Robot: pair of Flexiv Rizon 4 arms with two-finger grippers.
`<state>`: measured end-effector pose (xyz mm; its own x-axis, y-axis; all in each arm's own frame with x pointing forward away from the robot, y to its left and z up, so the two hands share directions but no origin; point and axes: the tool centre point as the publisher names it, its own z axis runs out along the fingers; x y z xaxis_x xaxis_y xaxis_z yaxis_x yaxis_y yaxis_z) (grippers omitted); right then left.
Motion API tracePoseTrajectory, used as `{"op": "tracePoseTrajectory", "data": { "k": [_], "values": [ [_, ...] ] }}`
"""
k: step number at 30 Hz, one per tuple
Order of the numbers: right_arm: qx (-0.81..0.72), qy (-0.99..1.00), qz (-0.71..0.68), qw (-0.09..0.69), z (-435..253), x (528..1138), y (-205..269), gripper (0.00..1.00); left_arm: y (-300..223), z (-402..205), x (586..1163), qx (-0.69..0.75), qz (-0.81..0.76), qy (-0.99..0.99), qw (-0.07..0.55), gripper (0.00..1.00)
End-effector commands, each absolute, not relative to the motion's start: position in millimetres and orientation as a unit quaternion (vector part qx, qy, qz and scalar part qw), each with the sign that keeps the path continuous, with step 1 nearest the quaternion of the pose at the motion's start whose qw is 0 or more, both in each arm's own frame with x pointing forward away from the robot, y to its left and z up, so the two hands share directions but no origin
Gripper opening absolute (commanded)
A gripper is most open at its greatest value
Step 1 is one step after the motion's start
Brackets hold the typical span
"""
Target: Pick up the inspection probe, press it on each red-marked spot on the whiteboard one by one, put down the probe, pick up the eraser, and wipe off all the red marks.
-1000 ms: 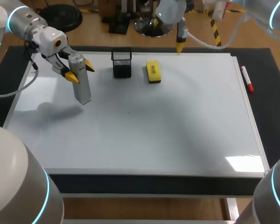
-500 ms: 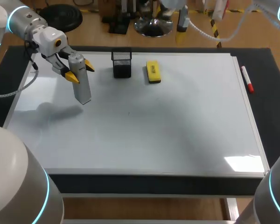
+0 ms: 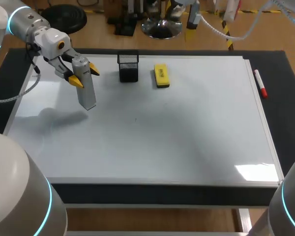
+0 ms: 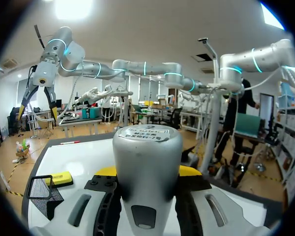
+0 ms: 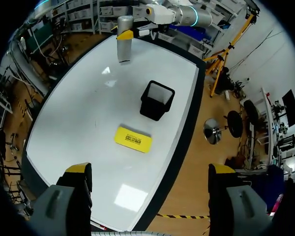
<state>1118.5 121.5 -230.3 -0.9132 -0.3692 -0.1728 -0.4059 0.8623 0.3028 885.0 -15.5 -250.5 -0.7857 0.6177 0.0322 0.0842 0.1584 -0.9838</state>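
My left gripper (image 3: pixel 81 74) is shut on the grey cylindrical probe (image 3: pixel 86 92), which stands nearly upright over the whiteboard's (image 3: pixel 187 128) far left part. Its lower end does not touch the board. In the left wrist view the probe (image 4: pixel 146 157) fills the space between the yellow tips of the gripper (image 4: pixel 147 171). The yellow eraser (image 3: pixel 161 75) lies near the board's far edge. No red marks show on the board, only a tiny dark dot (image 3: pixel 135 118). My right gripper (image 5: pixel 150 169) hangs open, high beyond the far edge, looking down on the eraser (image 5: pixel 132 138) and the probe (image 5: pixel 124 39).
A black mesh holder (image 3: pixel 128 67) stands between the probe and the eraser. A red marker (image 3: pixel 260 83) lies along the board's right edge. The board's middle and near half are bare white surface.
My right arm has drawn back from the board's far edge, further out of the head view. The left arm and the probe have not moved.
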Motion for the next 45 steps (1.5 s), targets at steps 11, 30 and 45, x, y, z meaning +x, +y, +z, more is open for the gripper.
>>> {"op": "tracePoseTrajectory", "data": {
  "k": [11,30,45],
  "values": [
    [-0.197,0.966,0.159,0.05,-224.4,1112.4,120.8,1.0,-15.2,-249.8,885.4,-0.242,0.602,-0.728,0.222,0.0],
    [-0.197,0.966,0.159,0.05,-224.4,1112.4,120.8,1.0,-23.8,-241.9,888.6,-0.229,0.592,-0.74,0.22,0.0],
    [-0.197,0.966,0.159,0.05,-224.4,1112.4,120.8,1.0,-47.4,-202.6,899.5,-0.143,0.577,-0.78,0.195,0.0]
  ]
}}
